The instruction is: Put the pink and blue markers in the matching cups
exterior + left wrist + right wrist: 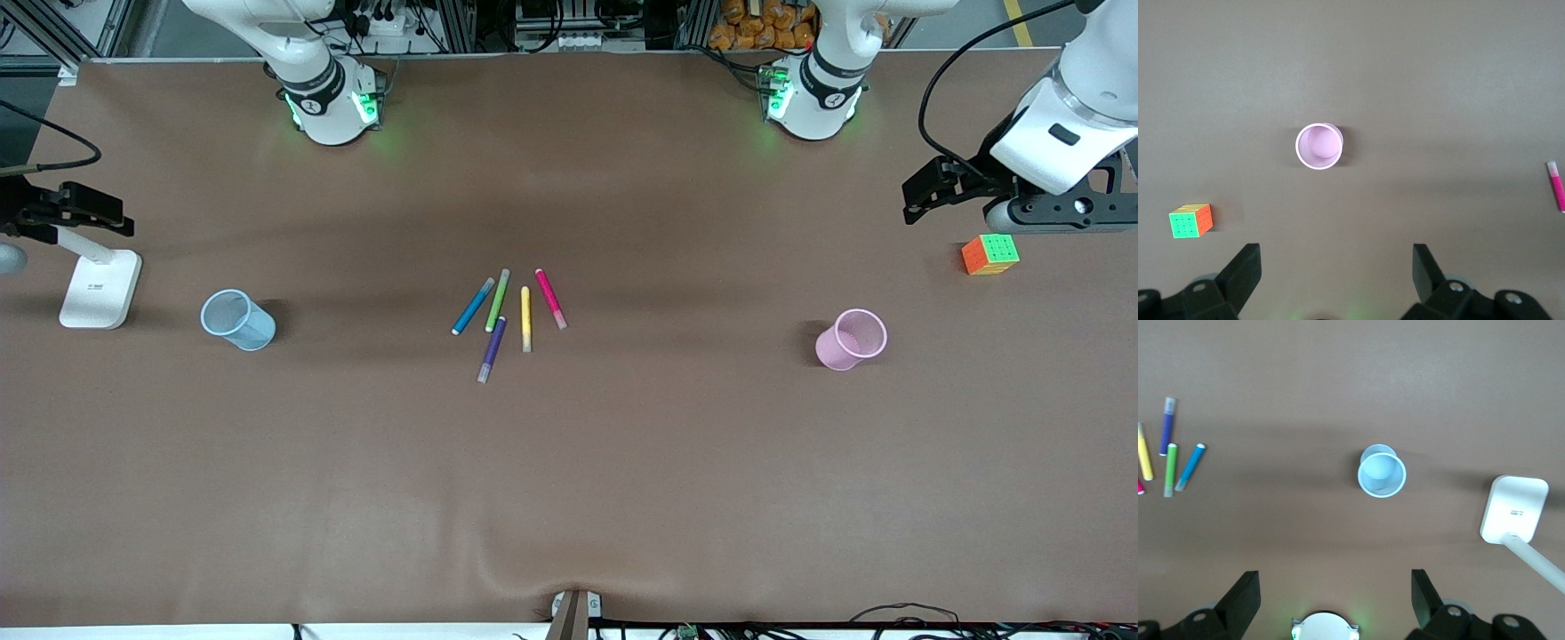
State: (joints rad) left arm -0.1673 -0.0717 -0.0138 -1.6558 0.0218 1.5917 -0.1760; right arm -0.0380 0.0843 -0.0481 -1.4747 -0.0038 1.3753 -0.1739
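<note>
You have both hands spread wide and empty: the left hand (1337, 267) hangs above the pink cup (852, 339), the right hand (1335, 590) above the blue cup (237, 319). The pink marker (550, 299) and blue marker (472, 306) lie mid-counter in a fan of 5 pens, pink at the left arm's end, blue at the right arm's.

They look light, stiff and slick, likely to roll, so pinch each mid-barrel, across its width. The green pen (497, 300) lies just beside the blue marker, so come straight down. The counter (569, 498) is bare between pens and cups; the mesh cups may tip.
</note>
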